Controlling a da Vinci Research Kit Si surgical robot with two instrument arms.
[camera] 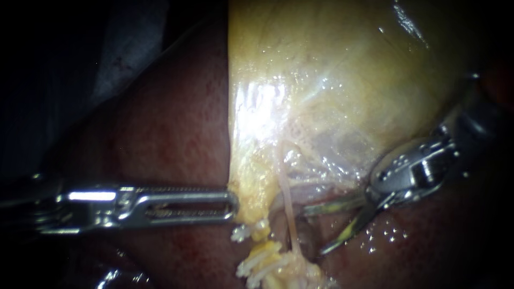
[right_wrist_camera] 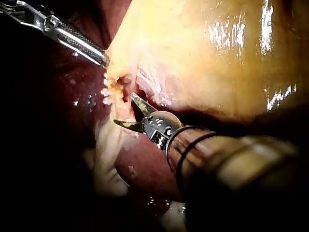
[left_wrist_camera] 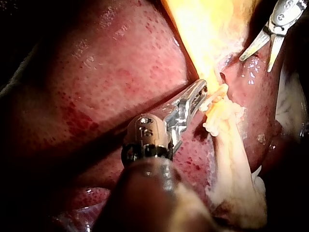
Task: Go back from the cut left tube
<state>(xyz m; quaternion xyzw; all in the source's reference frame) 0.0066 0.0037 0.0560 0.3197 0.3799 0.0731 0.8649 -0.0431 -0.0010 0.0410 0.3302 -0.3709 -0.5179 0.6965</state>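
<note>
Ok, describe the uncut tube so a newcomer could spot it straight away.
Find the big yellow gallbladder. From its lower edge a thin pale tube runs down to white clips. Unlike the clipped stumps beside it, it is one unbroken strand.

Surroundings black, unlit. Dim grey surface (camera: pixel 128 48) upper left, endoscope view. Light only at centre.

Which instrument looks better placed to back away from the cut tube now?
The right instrument: its open blades hold nothing and point at the cut tube, so it can simply withdraw. The left instrument rests at the gallbladder's edge, probably steadying it.
</note>
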